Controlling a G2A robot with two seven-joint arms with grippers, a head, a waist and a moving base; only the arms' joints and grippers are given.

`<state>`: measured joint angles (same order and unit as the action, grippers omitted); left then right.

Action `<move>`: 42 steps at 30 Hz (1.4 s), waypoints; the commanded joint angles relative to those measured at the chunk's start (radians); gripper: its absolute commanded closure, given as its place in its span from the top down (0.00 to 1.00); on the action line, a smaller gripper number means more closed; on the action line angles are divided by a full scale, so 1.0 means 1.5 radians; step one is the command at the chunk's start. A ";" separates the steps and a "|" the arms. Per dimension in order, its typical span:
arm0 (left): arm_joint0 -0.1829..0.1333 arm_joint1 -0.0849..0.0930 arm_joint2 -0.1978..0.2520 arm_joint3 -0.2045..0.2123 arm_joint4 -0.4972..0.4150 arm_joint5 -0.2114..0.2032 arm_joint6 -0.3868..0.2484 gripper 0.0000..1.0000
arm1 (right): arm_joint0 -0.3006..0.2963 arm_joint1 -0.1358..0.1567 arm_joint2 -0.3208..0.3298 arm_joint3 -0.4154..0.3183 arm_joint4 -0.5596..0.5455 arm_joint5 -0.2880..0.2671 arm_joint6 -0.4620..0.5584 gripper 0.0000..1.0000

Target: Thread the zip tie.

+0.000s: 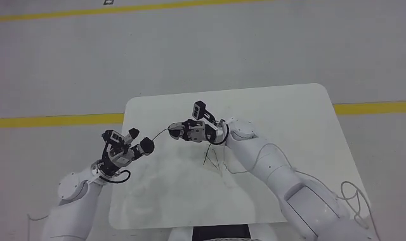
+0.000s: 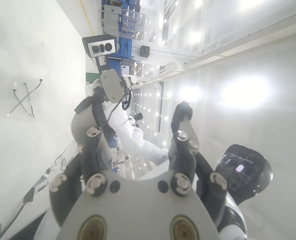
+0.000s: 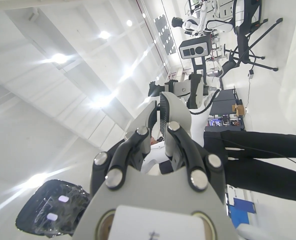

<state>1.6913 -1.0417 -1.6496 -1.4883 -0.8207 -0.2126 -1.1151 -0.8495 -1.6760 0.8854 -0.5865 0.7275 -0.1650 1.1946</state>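
Right gripper (image 1: 172,129): clamped, it seems, on thin black plastic zip tie (image 1: 160,135).
Left gripper (image 1: 141,139): fingers apart.
Risk: bendy tail may wobble and miss.

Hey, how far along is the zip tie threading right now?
Done: one zip tie is off the table, pinched in the right gripper. In hand: its free end points toward the open left gripper. Left: no loop shows, so threading itself remains. A few spare ties lie on the table.
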 commanded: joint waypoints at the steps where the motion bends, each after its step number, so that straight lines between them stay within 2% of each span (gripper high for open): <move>1: 0.000 0.000 0.003 -0.003 0.002 -0.003 0.006 1.00 | -0.004 -0.001 0.000 -0.005 0.004 0.004 -0.005 0.00; 8: 0.001 0.000 0.004 -0.005 0.012 -0.009 0.007 1.00 | -0.004 -0.001 0.000 -0.005 0.004 0.004 -0.005 0.00; 10: 0.000 -0.001 0.011 -0.010 0.011 -0.001 0.020 1.00 | -0.012 0.000 -0.004 -0.021 -0.011 0.006 -0.026 0.00; 11: 0.000 -0.001 0.015 -0.014 0.006 0.010 0.014 1.00 | -0.019 0.001 -0.003 -0.035 -0.016 0.006 -0.038 0.00; 14: 0.002 -0.001 0.015 -0.016 -0.004 0.021 0.011 1.00 | -0.035 0.003 -0.003 -0.062 -0.020 0.016 -0.052 0.00; 23: 0.003 -0.001 0.018 -0.018 -0.015 0.022 0.014 1.00 | -0.052 0.002 -0.009 -0.095 -0.016 0.039 -0.051 0.00; 29: 0.003 -0.001 0.018 -0.018 -0.015 0.022 0.014 1.00 | -0.052 0.002 -0.008 -0.096 -0.016 0.036 -0.050 0.00; 30: 0.002 -0.001 0.022 -0.020 -0.014 0.030 0.022 1.00 | -0.052 0.002 -0.008 -0.096 -0.016 0.036 -0.050 0.00; 33: 0.002 -0.001 0.026 -0.024 -0.016 0.041 0.024 1.00 | -0.070 0.005 -0.005 -0.123 -0.017 0.044 -0.077 0.00; 42: 0.009 0.000 0.025 -0.029 -0.021 0.044 0.015 1.00 | -0.094 0.013 0.000 -0.166 -0.034 0.058 -0.093 0.00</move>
<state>1.7049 -1.0419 -1.6125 -1.5313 -0.8518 -0.1462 -1.0913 -0.9900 -1.6578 0.8868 -0.8320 0.6875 -0.0803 1.0573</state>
